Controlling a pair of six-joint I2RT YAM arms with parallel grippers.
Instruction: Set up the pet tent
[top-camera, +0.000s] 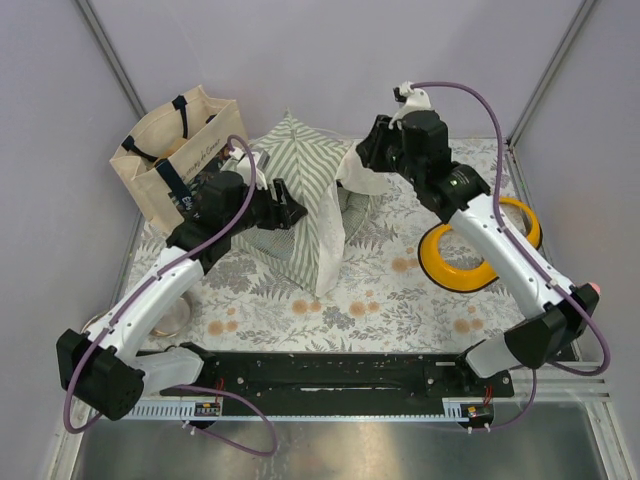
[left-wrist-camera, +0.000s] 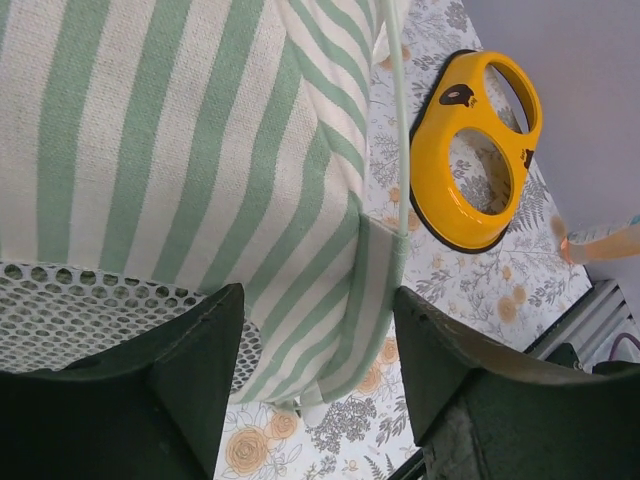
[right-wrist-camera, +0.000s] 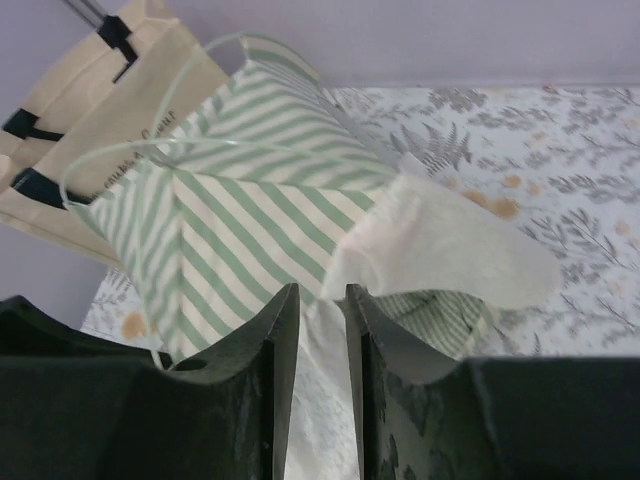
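At the rear middle of the floral cloth (top-camera: 380, 300): pet tent (top-camera: 300, 180), peaked, close to the back wall. Near its left side, beige tote bag (top-camera: 170, 160); well apart on the right, yellow ring (top-camera: 480, 255), partly crossed by the right arm. Bare cloth in front, toward the arm bases. Left gripper (left-wrist-camera: 318, 300) at the tent's left side, jaws spread wide, striped corner and mesh panel (left-wrist-camera: 80, 310) in the gap, contact impossible to tell. Right gripper (right-wrist-camera: 320, 300) nearly closed, empty near the white flap (right-wrist-camera: 440, 250), held up off the cloth.
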